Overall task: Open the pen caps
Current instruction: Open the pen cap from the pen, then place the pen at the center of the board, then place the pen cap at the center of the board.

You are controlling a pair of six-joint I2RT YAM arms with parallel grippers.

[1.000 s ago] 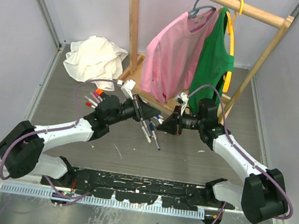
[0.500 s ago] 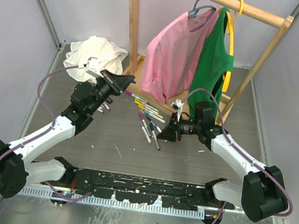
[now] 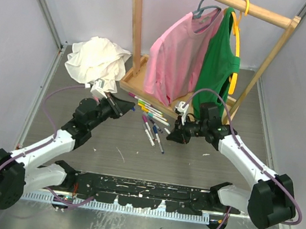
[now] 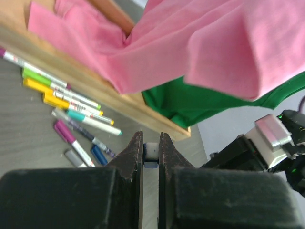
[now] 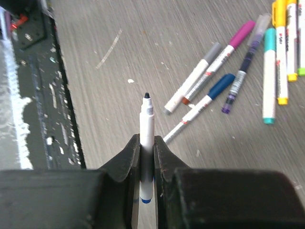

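My left gripper (image 3: 121, 105) is shut on a small white and blue pen cap (image 4: 152, 150), pinched at the fingertips, high over the table left of the pens. My right gripper (image 3: 174, 135) is shut on a white pen (image 5: 147, 124) with a blue rear end. Its dark tip is bare and points out past the fingers. Several capped pens (image 3: 152, 121) lie loose between the two grippers, in front of the wooden rack base. They also show in the left wrist view (image 4: 71, 102) and the right wrist view (image 5: 224, 86).
A wooden clothes rack (image 3: 135, 32) stands at the back with a pink shirt (image 3: 178, 55) and a green shirt (image 3: 220, 61) hanging down to its base. A crumpled white cloth (image 3: 95, 58) lies at the back left. A black rail (image 3: 142, 190) runs along the near edge.
The grippers were together at the centre. My left arm then pulled away up and left with the cap and is still high over the table. My right gripper kept the pen.
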